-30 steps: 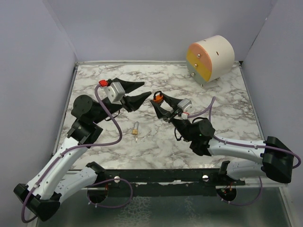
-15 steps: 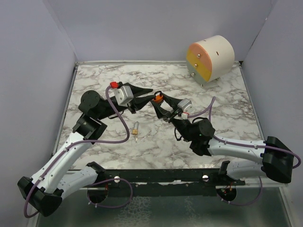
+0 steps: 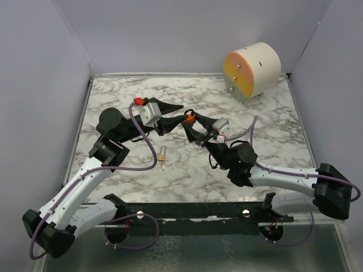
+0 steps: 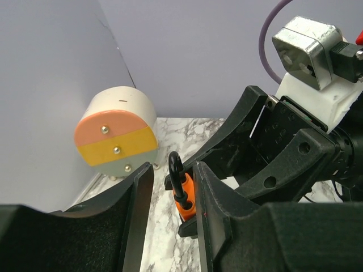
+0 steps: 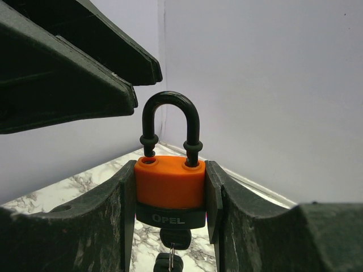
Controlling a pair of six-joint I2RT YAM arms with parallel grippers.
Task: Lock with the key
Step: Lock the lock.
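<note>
My right gripper (image 3: 191, 123) is shut on an orange padlock (image 3: 189, 118) and holds it above the table. In the right wrist view the padlock (image 5: 170, 190) sits upright between the fingers. Its black shackle (image 5: 170, 113) has its left leg lifted out of its hole. A black key (image 5: 173, 239) sticks in the bottom. My left gripper (image 3: 177, 113) is open, its tips right at the shackle. In the left wrist view the padlock (image 4: 186, 199) shows in the gap, close beside the right finger (image 4: 212, 198). I cannot tell whether they touch.
A small brass padlock (image 3: 163, 154) lies on the marble table (image 3: 272, 130) in front of the grippers. A round drawer unit with pink, yellow and grey fronts (image 3: 252, 69) stands at the back right. Grey walls close in the sides and back.
My left arm has swung to the right, and its open gripper has come up to the padlock's shackle. The right arm and the padlock have stayed still.
</note>
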